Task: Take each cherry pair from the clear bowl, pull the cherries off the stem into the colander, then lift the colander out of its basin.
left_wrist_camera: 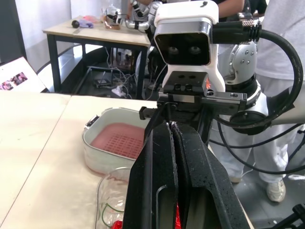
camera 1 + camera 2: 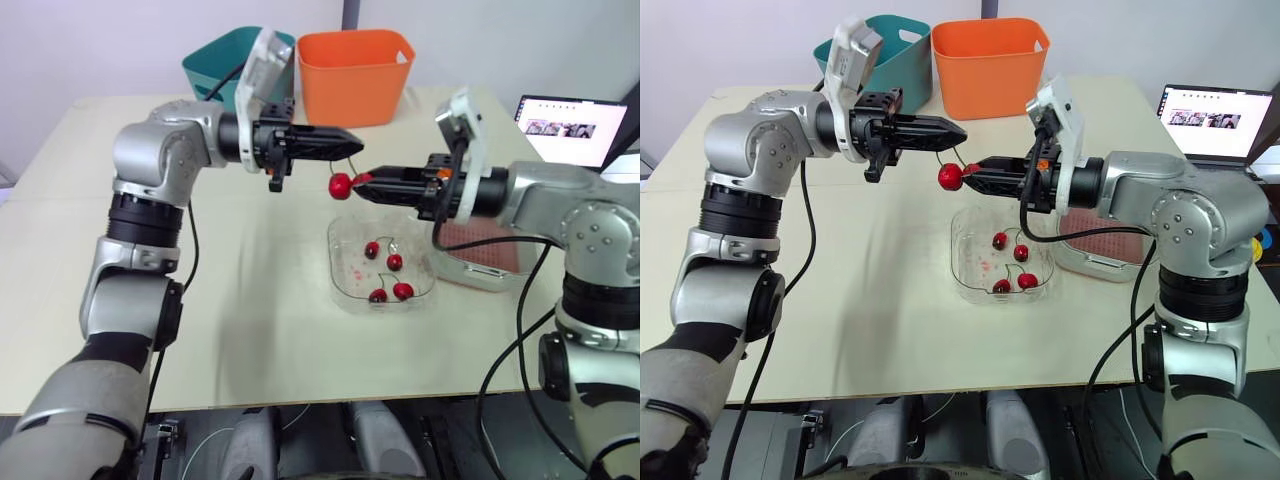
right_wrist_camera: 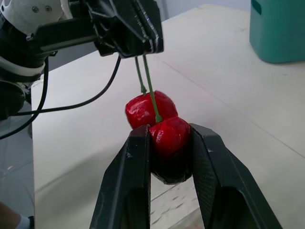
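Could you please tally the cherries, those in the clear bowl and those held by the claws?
In the clear bowl: 4 cherries
Held by left claw and right claw: 2, one cherry pair
Total: 6

Glossy cherries (image 3: 143,110), clear smooth plastic bowl (image 2: 345,268), matt, perhaps laminate, table (image 2: 250,300)

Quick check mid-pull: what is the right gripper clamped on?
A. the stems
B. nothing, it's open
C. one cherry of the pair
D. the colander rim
C: the right gripper is shut around one cherry, while the left gripper pinches the stems above it and the other cherry hangs free.
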You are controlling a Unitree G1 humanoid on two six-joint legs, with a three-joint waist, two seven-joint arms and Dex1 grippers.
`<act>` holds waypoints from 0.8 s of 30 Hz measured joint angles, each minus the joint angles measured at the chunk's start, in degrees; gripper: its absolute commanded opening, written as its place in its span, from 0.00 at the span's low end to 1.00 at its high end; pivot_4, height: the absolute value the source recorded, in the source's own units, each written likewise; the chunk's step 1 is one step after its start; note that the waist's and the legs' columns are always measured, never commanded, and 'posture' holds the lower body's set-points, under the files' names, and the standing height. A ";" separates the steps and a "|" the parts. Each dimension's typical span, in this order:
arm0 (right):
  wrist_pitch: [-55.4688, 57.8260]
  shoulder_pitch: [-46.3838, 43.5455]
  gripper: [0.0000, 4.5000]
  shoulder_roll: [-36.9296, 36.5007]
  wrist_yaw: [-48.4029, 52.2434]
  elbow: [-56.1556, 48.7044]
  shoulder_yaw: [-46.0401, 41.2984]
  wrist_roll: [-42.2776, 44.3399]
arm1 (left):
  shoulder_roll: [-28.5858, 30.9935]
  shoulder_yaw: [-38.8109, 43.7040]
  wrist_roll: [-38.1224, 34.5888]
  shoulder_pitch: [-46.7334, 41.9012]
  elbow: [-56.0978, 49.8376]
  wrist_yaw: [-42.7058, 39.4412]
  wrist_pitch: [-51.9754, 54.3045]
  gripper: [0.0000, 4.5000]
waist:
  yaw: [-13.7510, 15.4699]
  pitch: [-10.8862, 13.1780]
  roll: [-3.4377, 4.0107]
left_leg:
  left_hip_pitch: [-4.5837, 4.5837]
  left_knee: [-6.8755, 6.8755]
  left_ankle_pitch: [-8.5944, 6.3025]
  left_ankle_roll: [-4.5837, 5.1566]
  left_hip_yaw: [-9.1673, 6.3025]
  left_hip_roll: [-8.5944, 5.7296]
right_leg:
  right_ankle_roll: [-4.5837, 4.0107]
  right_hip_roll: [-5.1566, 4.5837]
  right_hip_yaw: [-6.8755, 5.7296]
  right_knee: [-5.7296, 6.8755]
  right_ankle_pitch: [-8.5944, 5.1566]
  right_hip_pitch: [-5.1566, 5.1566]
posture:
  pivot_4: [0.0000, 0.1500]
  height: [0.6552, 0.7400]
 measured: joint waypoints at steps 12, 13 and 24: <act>-0.59 5.84 0.20 -3.60 1.35 -1.60 4.28 -0.57 | -0.24 1.19 -0.18 -2.33 1.98 0.61 -0.56 0.00 | -0.04 0.00 0.00 | 0.00 -0.01 0.00 0.00 0.00 0.00 | 0.00 0.00 0.00 -0.01 -0.01 -0.01 | 1.00 1.00; -0.59 5.86 0.20 -3.78 1.31 -1.60 4.29 -0.56 | -0.23 1.18 -0.17 -2.32 1.99 0.59 -0.56 0.00 | -0.01 0.00 0.00 | -0.01 -0.01 0.00 0.00 0.00 0.00 | 0.00 0.00 0.00 -0.01 -0.01 -0.01 | 1.00 1.00; -5.44 16.06 0.20 -18.49 2.15 1.15 -6.03 -4.72 | 0.20 -1.56 6.01 2.52 1.67 2.59 -7.79 0.00 | 0.62 0.00 0.00 | -0.03 0.01 0.00 0.00 0.06 -0.04 | -0.03 -0.05 0.03 -0.09 -0.03 0.00 | 1.00 1.00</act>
